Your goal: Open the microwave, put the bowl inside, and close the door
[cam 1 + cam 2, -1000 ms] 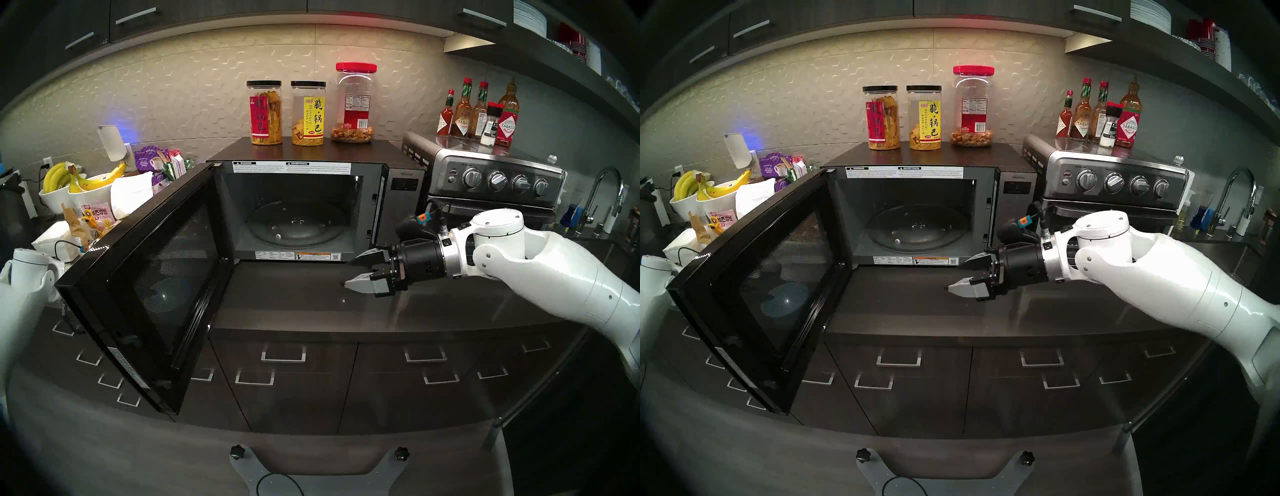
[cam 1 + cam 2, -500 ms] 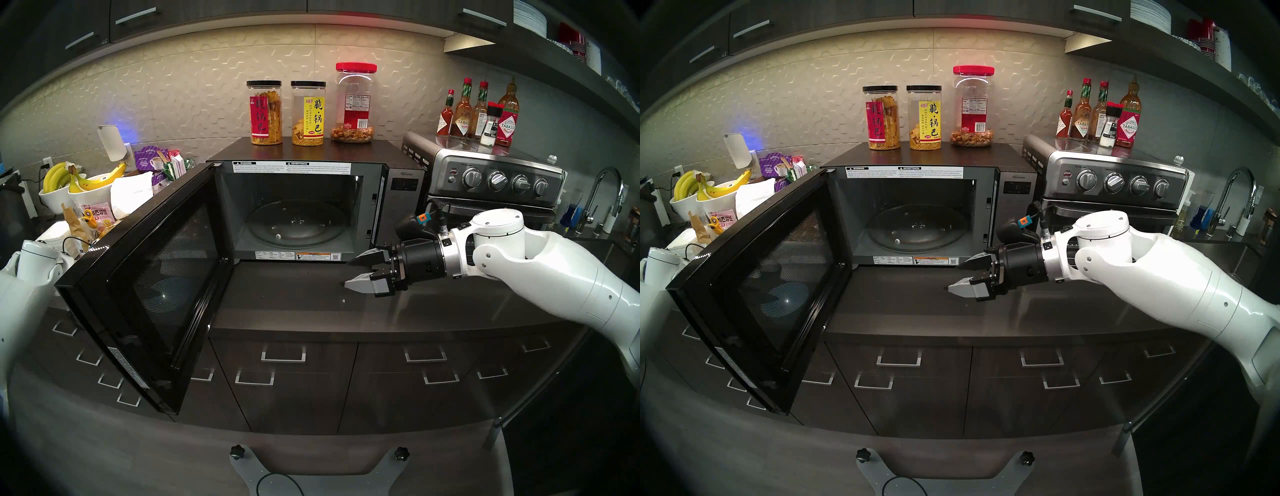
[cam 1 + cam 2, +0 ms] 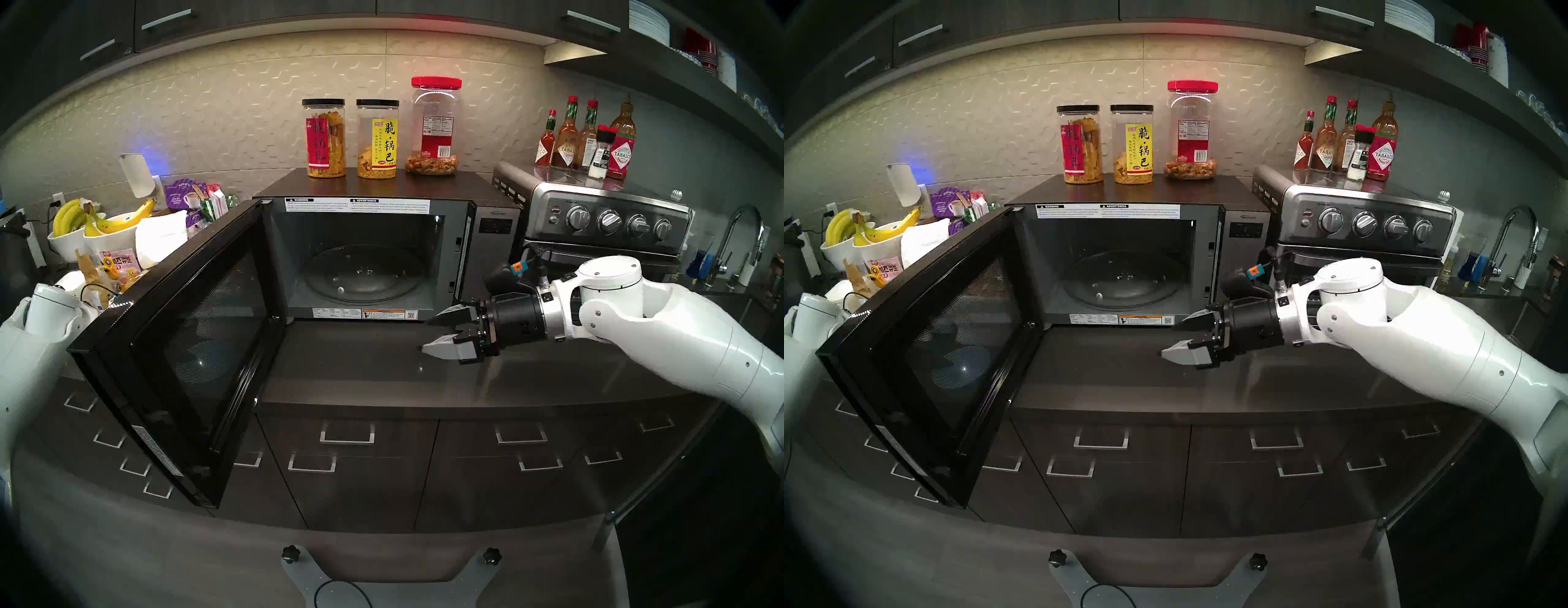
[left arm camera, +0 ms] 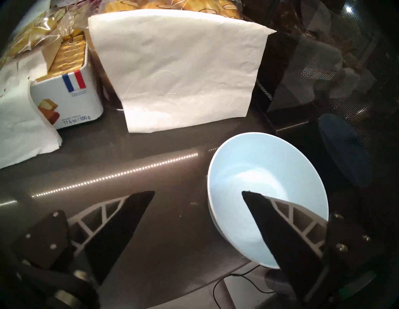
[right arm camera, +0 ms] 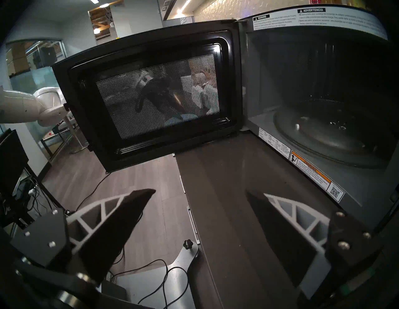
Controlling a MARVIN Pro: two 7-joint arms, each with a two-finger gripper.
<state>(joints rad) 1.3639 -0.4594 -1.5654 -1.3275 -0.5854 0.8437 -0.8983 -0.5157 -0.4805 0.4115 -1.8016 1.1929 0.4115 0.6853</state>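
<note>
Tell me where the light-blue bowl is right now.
Left wrist view, lower right: the bowl sits on the countertop beside the open door, before the white napkin.

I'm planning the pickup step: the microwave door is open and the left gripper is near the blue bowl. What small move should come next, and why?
Probably ease the left gripper down and right so its open fingers straddle the bowl rim: one finger is over the bowl, nothing is gripped, and the microwave stands empty.

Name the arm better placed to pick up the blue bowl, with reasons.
Left. The left gripper hangs open right over the bowl, one finger above its inside. The right gripper is beyond the open door, facing the microwave.
</note>
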